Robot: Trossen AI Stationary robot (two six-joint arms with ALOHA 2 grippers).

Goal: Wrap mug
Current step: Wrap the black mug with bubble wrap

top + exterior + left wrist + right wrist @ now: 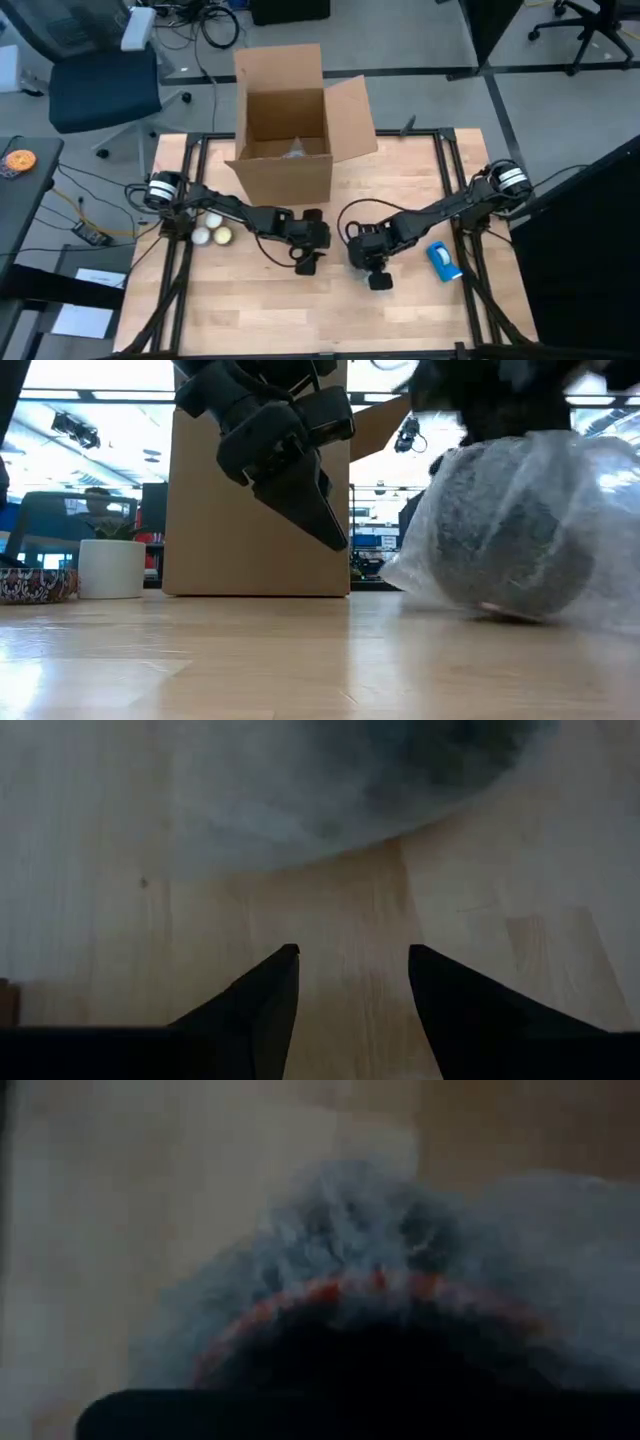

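Jaws on the left gripper stand apart and hold nothing, as its wrist view shows two dark fingers with bare wood between them, hovering over the counter near its middle. Left of it lie a few small pots and bowls, and at the far edge stands an open cardboard box.

Just to the right, the right gripper is pressed down on the mug, so whether its jaws are open or closed cannot be told. The mug sits near the counter's middle, already bundled in cloudy plastic wrap; a strip of its orange-red rim shows through the film in the right wrist view.

By my judgement the wrapping is mostly done: the film covers the mug all round, and what seems left is tucking or fixing the loose ends. A blue tape dispenser waits further right.

No brand, label or writing can be read anywhere.
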